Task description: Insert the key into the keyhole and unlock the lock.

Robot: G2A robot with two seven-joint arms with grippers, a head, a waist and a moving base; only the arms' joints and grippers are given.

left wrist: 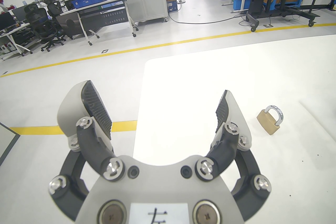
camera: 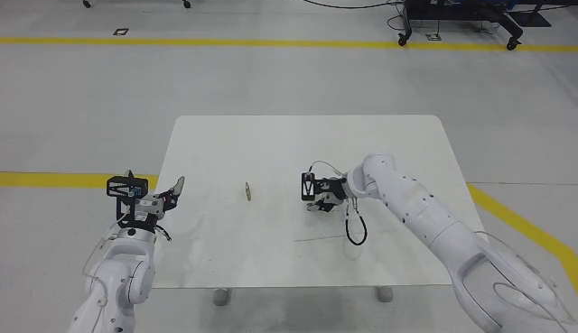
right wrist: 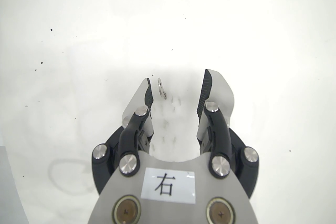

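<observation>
The right claw (right wrist: 178, 76) stands open astride the small silvery metal key (right wrist: 161, 88), which lies nearer one pad (right wrist: 149, 93); I'd centre before closing. The brass padlock (left wrist: 270, 120) lies to its left, near the open left claw (left wrist: 156, 88).

A: Where is the lock?
B: The lock (camera: 247, 190), brass with a silver shackle seated in its body, lies on the white table (camera: 379, 143), left of centre.
A: And the key?
B: The key (right wrist: 161, 88), small and silvery, lies on the table between the spread jaws of the right gripper (right wrist: 178, 76), close to one of them.
</observation>
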